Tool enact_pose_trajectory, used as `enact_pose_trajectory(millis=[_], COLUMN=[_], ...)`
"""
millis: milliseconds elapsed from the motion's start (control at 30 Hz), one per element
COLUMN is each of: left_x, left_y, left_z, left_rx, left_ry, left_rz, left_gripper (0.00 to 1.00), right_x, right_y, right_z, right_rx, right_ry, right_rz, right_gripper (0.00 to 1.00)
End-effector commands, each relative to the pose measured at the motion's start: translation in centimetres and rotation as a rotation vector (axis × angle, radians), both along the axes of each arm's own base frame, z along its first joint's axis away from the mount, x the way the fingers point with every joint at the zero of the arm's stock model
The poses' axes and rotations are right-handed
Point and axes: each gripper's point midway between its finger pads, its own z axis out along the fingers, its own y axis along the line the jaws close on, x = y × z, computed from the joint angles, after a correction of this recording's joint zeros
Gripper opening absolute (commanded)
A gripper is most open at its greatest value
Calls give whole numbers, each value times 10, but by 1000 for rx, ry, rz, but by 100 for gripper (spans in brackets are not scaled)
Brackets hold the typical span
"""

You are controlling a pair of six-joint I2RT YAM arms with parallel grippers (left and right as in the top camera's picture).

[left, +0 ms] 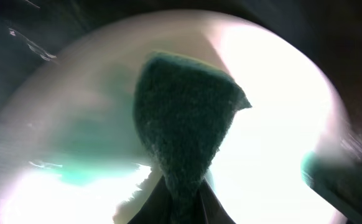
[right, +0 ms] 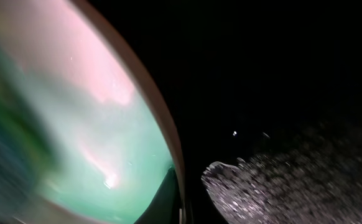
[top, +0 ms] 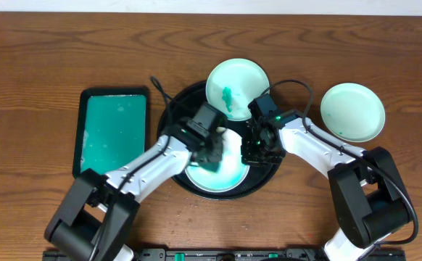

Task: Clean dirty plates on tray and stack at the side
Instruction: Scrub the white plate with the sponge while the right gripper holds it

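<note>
No words, numbers, brand marks or signs can be read anywhere. The plates (top: 247, 76), the tray (top: 182, 101), the green tray (top: 117, 130) and the counter (top: 37, 43) carry no legible marking. Both wrist views are too blurred to make out any lettering near the jaws.

Brown wood-grain table (top: 44, 43), rectangular green tray with black rim (top: 114, 138) lying flat on its left part, long side running front to back, dark green sponge (left: 184, 124) with a wedge-like outline
</note>
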Motion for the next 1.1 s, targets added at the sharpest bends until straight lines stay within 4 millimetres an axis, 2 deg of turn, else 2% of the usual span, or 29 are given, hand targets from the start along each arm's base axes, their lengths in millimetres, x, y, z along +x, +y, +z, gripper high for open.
enact_pose_trajectory(millis=[0,267,533,833,967,1067], left_x=[-24,-29,-43,-34,-21,-8], left_y=[-28,-23,-39,-61,-52,-34], left_z=[3,-14,-41,-27,-19,-10], left_rx=[-132,-94,-141,-262,-266,-233], left_ry=[95,152,250,217,186,150], left_rz=[-84,-41,-80,-112,-77,-17], left_gripper=[7,7,7,7,7,7], right_x=[-6,-4,-5,-6,-7,-7], right_y=[10,11,11,10,10,10], right_z=[-2,-2,-2,-2,-2,-2], right_rx=[34,37,36,34,33,32], right_ry=[12,5,9,14,16,17], right_rz=[36,36,36,36,36,36], right_gripper=[1,1,1,1,1,1])
